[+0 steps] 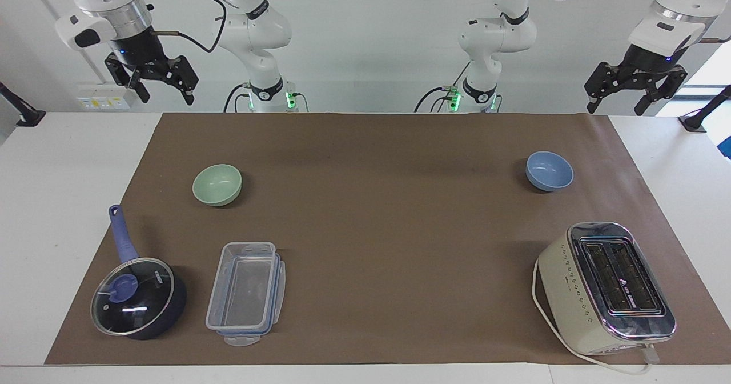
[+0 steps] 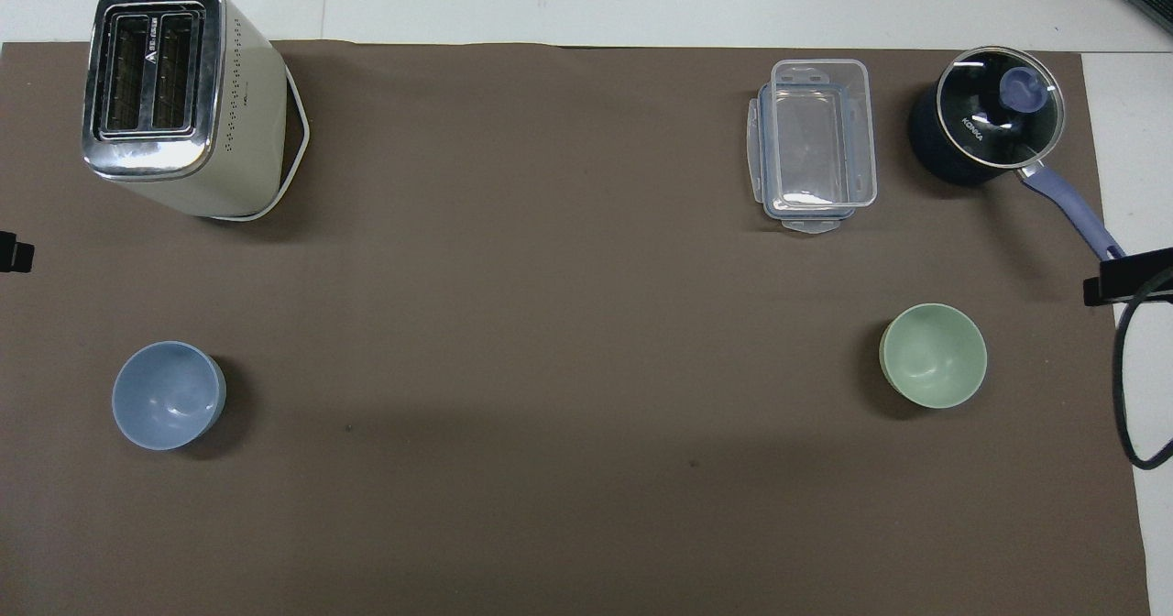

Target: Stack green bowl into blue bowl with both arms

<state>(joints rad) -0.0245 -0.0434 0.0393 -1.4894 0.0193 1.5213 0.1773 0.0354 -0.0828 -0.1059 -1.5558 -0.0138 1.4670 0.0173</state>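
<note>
A: Green bowl sits empty on the worktop, right arm's end. Blue bowl well apart, left arm's end, nearer the robots than the toaster.

B: Both raised, fingers spread: right end effector, left end effector. Nothing grasped; judging pickup not started. Next: right descends onto the green rim.

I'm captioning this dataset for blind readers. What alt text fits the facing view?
Two robot arms wait raised over the robots' edge of a brown mat, left gripper and right gripper both open and empty. The green bowl sits toward the right arm's end, the blue bowl toward the left arm's end, far apart.
</note>
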